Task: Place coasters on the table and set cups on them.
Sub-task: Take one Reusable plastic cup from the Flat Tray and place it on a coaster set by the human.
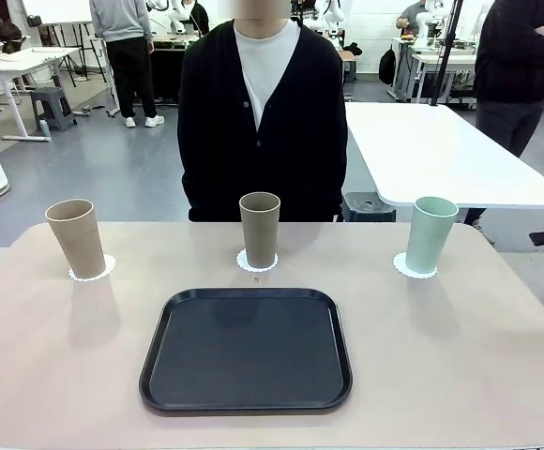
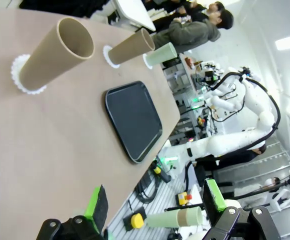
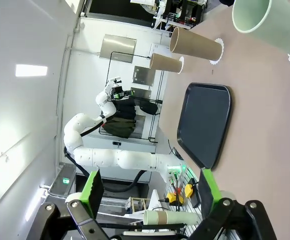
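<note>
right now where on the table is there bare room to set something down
Free: the table left and right of the black tray, and between the cups. Crowded: the middle beige cup on its coaster, close behind the tray.

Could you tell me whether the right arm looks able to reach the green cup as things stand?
Probably yes: the green cup stands alone on its coaster, nothing crowds it, and the right claw is open and empty.

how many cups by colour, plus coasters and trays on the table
beige-brown cups: 2, the left cup and the middle cup
mint green cups: 1, the right cup
white coasters: 3, the left coaster, the middle coaster, the right coaster
black tray: 1
total: 7
</note>
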